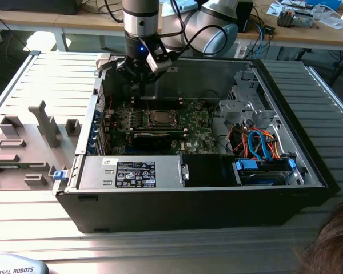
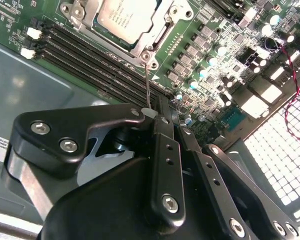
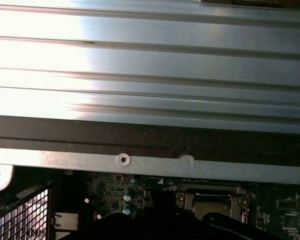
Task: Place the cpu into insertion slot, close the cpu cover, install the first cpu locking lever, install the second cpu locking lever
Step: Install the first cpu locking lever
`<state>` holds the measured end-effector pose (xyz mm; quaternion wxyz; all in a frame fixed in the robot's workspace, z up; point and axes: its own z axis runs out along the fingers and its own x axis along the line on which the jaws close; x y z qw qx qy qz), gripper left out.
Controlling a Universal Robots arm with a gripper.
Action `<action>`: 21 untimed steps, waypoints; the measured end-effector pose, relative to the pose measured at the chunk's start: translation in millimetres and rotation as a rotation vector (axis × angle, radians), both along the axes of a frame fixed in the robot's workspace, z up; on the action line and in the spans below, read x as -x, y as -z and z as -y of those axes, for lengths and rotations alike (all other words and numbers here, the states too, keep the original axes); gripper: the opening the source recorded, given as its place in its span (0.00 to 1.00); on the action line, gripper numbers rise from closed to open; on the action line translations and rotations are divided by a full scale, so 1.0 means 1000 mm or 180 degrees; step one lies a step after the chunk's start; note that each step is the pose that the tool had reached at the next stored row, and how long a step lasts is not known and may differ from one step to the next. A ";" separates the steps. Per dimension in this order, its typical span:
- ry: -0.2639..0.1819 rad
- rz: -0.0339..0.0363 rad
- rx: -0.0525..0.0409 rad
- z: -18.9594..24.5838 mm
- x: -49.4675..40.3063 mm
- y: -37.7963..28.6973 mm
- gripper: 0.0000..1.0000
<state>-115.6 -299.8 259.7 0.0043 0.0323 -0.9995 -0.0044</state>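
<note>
Gripper point(image 1: 138, 85) hangs over the open case point(image 1: 308, 171), just above the board, beside the socket toward the exterior view's left. Fingers point(image 2: 166, 150) pressed together, nothing between them. Cpu point(image 2: 127, 17) sits in the socket with the cover point(image 2: 157, 39) down around it; a thin lever point(image 2: 148, 87) stands up.

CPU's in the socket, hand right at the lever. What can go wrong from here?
1. The thin locking lever stands up from the socket corner and ends right at the hand. It may slip free or bend.
2. The capacitors and the memory slots lie close beside the hand, so a sideways sweep might clip them.
3. The case wall is near the arm, which likely leaves little room.
</note>
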 end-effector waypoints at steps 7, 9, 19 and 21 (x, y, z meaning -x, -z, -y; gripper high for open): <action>0.0000 0.0000 0.0000 0.0000 -0.0029 0.0000 0.11; 0.0000 0.0000 0.0000 0.0000 -0.0032 0.0000 0.11; 0.0000 0.0000 0.0000 0.0000 -0.0047 0.0001 0.11; 0.0000 0.0000 0.0000 0.0000 -0.0049 0.0001 0.11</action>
